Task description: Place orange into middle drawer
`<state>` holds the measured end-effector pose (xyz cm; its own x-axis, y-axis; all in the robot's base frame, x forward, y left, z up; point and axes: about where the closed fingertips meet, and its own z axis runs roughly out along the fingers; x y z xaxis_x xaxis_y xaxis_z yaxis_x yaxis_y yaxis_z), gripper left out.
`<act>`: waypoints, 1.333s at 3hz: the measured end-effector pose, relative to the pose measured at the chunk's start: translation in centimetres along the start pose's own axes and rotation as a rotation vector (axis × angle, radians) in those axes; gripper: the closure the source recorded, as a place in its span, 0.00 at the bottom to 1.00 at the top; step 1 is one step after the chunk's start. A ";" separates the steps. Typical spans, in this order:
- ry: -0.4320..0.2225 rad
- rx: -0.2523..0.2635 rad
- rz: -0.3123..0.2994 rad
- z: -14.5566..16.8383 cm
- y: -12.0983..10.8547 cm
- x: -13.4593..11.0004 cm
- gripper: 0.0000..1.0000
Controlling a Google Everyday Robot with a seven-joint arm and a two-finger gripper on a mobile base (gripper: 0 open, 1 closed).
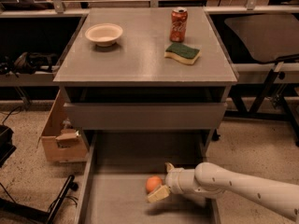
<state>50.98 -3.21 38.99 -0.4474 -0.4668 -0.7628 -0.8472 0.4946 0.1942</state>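
Note:
The orange lies on the flat grey floor of the pulled-out middle drawer, near the drawer's middle right. My gripper reaches in from the right on a white arm and sits low in the drawer. Its jaws stand apart, one fingertip above and to the right of the orange and one at its front right. The orange sits just at the fingertips, with a gap only on the back side.
On the cabinet top stand a white bowl, a red soda can and a green and yellow sponge. A shut drawer front overhangs the back of the open drawer. A cardboard box stands on the floor at the left.

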 end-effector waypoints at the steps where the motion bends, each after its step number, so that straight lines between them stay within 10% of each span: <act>1: -0.018 -0.021 -0.014 -0.8 0.6 -0.1 0.00; 4: 0.214 -0.128 -0.209 -12.0 13.3 1.6 0.00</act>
<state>35.52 -6.17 47.73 -0.2983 -0.6991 -0.6498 -0.9502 0.2817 0.1331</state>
